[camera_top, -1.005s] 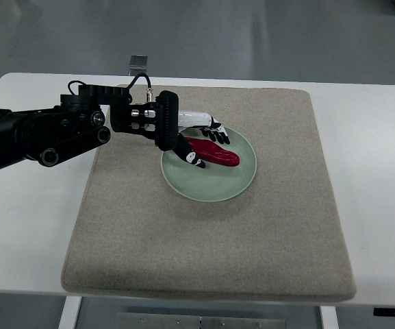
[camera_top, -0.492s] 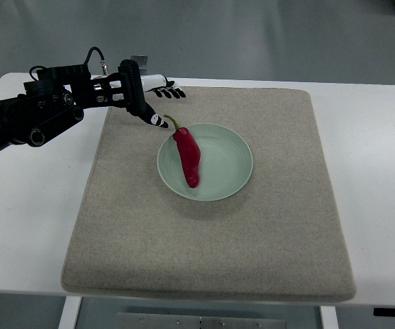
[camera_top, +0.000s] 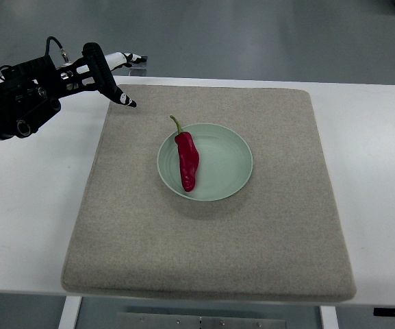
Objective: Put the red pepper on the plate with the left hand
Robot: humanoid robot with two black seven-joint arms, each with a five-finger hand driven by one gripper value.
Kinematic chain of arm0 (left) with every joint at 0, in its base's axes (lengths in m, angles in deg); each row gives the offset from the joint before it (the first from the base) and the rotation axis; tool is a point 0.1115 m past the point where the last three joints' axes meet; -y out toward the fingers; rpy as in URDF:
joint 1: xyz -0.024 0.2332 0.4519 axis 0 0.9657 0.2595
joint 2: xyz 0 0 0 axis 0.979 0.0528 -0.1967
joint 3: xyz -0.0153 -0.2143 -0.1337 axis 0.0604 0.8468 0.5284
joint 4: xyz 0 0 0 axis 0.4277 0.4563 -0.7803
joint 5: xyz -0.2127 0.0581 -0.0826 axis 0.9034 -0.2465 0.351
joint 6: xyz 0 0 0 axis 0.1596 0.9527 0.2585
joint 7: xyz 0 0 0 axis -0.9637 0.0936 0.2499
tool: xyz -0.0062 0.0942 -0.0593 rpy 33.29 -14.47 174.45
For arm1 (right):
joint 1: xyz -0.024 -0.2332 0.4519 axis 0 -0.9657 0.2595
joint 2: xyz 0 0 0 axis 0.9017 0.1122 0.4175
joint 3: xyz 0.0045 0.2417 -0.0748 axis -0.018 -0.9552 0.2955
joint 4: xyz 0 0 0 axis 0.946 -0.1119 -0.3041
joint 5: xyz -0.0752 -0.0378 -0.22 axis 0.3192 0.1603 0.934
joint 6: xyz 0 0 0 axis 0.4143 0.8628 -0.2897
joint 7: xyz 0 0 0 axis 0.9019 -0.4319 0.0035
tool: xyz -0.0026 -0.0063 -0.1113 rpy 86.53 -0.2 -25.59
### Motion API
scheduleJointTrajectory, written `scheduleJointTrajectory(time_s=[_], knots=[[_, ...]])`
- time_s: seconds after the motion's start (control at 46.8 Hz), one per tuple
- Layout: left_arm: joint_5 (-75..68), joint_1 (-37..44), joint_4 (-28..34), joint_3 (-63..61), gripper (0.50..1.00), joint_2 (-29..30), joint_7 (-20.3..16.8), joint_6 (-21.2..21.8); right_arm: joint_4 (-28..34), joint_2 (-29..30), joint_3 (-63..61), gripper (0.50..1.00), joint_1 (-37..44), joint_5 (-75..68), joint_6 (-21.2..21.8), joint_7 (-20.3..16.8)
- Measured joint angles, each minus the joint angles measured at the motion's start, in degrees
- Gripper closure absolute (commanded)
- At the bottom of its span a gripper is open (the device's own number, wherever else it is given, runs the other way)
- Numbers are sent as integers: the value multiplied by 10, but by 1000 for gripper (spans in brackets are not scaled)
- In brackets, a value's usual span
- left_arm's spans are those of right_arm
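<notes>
A red pepper (camera_top: 187, 160) with a green stem lies lengthwise in the left half of a pale green plate (camera_top: 228, 164), stem over the plate's far-left rim. The plate sits on a beige mat. My left hand (camera_top: 118, 77) hovers at the far left corner of the mat, well away from the plate, fingers spread and holding nothing. Its black arm comes in from the left edge. My right arm does not show.
The beige mat (camera_top: 211, 240) covers most of a white table (camera_top: 26, 205). A small metal bracket (camera_top: 138, 63) sits at the table's far edge behind the hand. Grey floor lies beyond.
The left hand let go of the pepper on the plate and drew back up and left, off the plate to the mat's far left corner. The pepper turned to lie lengthwise.
</notes>
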Motion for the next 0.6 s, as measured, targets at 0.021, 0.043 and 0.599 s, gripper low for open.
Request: scheduleJointTrajectory(time_s=[0.021,0.043,0.599], knots=[[2,0,1,0,525,0,0,3,0,0,0,572,0,0,0,0],[5,0,3,1,523,0,0,6,0,0,0,572,0,0,0,0],[502,-4,6,27,510,2,-2,65,0,0,0,572,0,0,0,0]])
